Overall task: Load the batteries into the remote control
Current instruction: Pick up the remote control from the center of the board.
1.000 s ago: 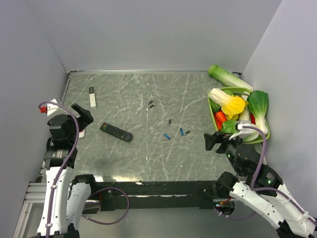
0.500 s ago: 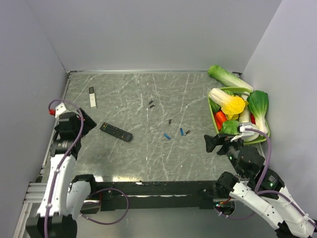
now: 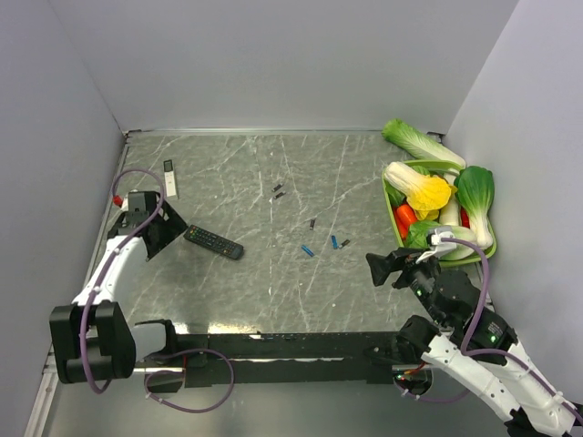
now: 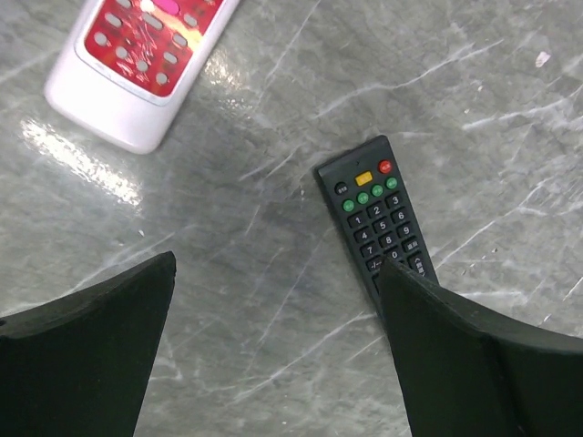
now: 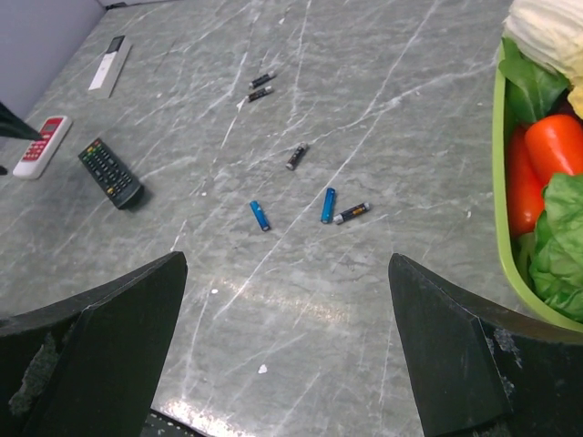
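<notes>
The left gripper [image 4: 278,264] is held low over the table [image 3: 364,173] with its jaws spread wide and nothing between them. Just ahead of its right finger a black remote [image 4: 378,218] is laid keys up, its near end hidden beneath that finger and its long axis running diagonally across the table. A white remote [image 4: 137,55] with a red face is seen beyond, off to the left. The right gripper [image 5: 287,259] is likewise parted and empty, raised near the table's front edge. The batteries [image 5: 328,205] are scattered ahead of it at mid-table, two blue and the rest dark, lying at differing angles. They are thus nearer the right arm, the black remote nearer the left, with bare stone between. The remotes appear to be hard plastic with small raised keys; the cells are thin smooth cylinders, judged likely to roll on the glossy, veined grey surface
</notes>
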`<control>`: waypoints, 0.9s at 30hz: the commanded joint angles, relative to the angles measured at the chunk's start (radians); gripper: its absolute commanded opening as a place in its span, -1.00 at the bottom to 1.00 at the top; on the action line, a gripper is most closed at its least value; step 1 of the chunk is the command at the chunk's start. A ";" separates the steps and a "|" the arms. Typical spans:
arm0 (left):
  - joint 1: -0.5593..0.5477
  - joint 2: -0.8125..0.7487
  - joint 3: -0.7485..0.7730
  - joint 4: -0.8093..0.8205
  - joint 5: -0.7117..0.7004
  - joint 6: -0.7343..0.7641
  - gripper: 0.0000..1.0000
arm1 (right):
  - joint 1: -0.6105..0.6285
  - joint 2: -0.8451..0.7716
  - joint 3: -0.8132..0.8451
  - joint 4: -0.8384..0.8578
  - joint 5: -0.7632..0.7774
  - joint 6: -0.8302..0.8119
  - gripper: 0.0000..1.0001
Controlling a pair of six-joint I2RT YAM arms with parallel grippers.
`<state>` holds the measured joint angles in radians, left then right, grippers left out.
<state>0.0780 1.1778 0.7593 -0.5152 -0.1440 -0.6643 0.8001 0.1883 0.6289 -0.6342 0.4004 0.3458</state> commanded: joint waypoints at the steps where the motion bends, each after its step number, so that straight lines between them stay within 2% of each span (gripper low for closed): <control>1: -0.001 0.045 0.044 0.002 0.003 -0.083 0.94 | -0.002 -0.007 -0.003 0.048 -0.032 -0.021 0.99; 7: 0.026 0.114 0.115 -0.055 -0.228 -0.025 0.94 | -0.002 0.008 0.000 0.050 -0.052 -0.028 0.99; 10: 0.086 0.177 0.158 -0.055 -0.244 0.029 0.94 | -0.002 0.005 -0.003 0.054 -0.057 -0.030 0.99; 14: 0.143 0.275 0.228 -0.023 -0.221 0.095 0.94 | -0.002 0.005 -0.006 0.059 -0.063 -0.033 0.99; 19: 0.195 0.477 0.365 -0.043 -0.145 0.183 0.94 | -0.002 0.013 -0.011 0.064 -0.072 -0.036 0.99; 22: 0.201 0.552 0.406 -0.048 -0.072 0.236 0.94 | -0.002 0.014 -0.011 0.062 -0.071 -0.034 0.99; 27: 0.203 0.644 0.445 -0.060 -0.051 0.290 0.94 | -0.002 0.017 -0.011 0.060 -0.066 -0.036 0.99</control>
<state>0.2783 1.7771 1.1484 -0.5594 -0.2436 -0.4507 0.8001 0.1921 0.6270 -0.6121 0.3313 0.3206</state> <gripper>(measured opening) 0.969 0.994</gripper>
